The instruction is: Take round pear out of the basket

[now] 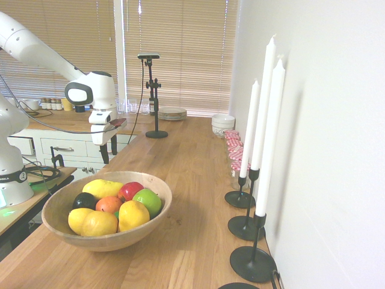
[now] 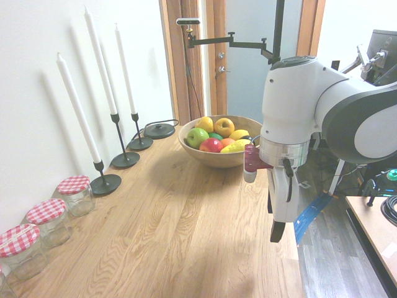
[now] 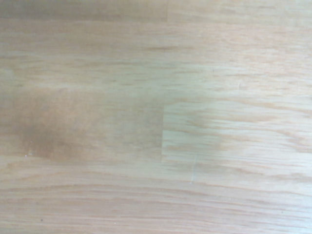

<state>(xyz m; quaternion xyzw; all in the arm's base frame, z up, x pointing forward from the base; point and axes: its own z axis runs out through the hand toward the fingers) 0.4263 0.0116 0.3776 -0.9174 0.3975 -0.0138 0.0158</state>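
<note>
1. Nearest the first exterior camera sits the basket (image 1: 153, 214), a wide, shallow bowl of smooth light wood with a thick rim, on a pale oak-grain counter (image 1: 192, 180).
2. It is heaped with glossy fruit: a green apple (image 1: 148, 200), a red apple (image 1: 130, 190), a small orange one, a dark one and several yellow ones.
3. The round pear (image 1: 133, 215), plump and golden-yellow, lies in the basket at its near side, touching the green apple.
4. Along the wall stand three tall white candles (image 1: 263, 114) in black holders with round bases.
5. Two glass jars (image 2: 75, 194) with red-checked lids show fully in the second exterior view.
6. The gripper (image 1: 109, 152) hangs above bare counter, well apart from the basket, its two dark fingers spread and holding nothing.
7. The wrist view shows only wood grain.
</note>
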